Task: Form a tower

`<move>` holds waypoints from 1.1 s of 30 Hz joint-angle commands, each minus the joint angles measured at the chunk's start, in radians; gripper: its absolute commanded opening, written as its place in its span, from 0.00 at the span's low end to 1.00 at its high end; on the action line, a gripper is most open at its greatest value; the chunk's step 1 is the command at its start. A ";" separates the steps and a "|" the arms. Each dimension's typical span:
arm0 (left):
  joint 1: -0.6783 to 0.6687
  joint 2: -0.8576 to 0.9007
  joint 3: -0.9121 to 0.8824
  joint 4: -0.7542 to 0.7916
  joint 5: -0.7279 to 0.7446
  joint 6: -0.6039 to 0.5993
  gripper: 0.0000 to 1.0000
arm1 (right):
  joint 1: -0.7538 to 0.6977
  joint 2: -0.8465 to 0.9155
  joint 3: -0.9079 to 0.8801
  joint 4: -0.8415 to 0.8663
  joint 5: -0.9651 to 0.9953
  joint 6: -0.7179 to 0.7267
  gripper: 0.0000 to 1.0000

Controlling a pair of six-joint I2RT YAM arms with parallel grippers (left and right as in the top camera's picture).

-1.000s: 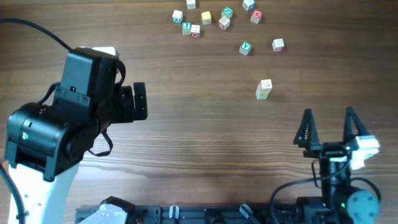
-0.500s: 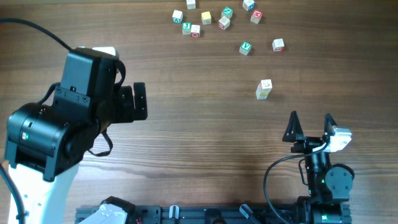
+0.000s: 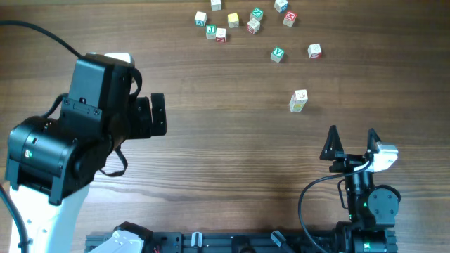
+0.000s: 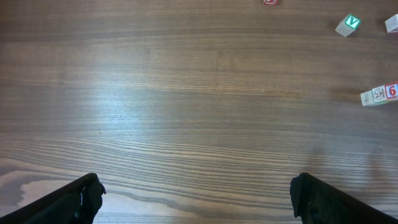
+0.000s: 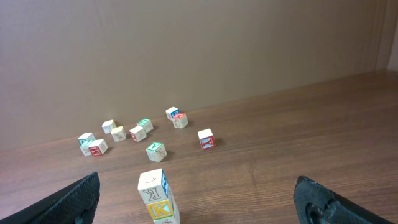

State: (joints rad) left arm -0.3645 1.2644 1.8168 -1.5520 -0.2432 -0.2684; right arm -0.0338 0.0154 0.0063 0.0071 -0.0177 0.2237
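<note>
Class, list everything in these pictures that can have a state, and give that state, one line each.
small wooden three-cube letter-block tower: upright, three high, clear of both claws.
loose wooden letter cubes: scattered, none stacked.
left claw: open, empty.
right claw: open, empty, short of the tower.

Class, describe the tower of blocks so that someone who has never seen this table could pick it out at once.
Start at the wooden table and find the loose cubes scattered along its far edge. Nearer the right gripper, apart from them, stands the tower. It alone has cubes set one on another; every other cube lies single.
</note>
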 commanded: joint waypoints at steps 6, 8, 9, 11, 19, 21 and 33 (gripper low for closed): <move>0.018 -0.151 -0.195 0.346 0.027 0.029 1.00 | -0.005 -0.011 -0.001 0.000 0.018 0.013 1.00; 0.072 -0.312 -0.443 0.533 0.100 0.029 1.00 | -0.005 -0.011 -0.001 0.000 0.018 0.013 1.00; 0.104 -0.406 -0.586 0.624 0.148 0.030 1.00 | -0.005 -0.011 -0.001 0.000 0.018 0.013 1.00; 0.161 -0.586 -0.845 0.792 0.230 0.029 1.00 | -0.005 -0.011 -0.001 0.000 0.018 0.013 1.00; 0.271 -1.131 -1.505 1.241 0.345 0.101 1.00 | -0.005 -0.011 -0.001 0.000 0.018 0.013 1.00; 0.271 -1.190 -1.611 1.353 0.356 0.171 1.00 | -0.005 -0.011 -0.001 0.000 0.018 0.013 1.00; 0.271 -1.262 -1.811 1.484 0.354 0.399 1.00 | -0.005 -0.011 -0.001 0.000 0.018 0.013 1.00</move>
State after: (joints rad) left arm -0.1013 0.0147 0.0147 -0.0673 0.1032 0.0952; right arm -0.0338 0.0128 0.0063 0.0036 -0.0174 0.2237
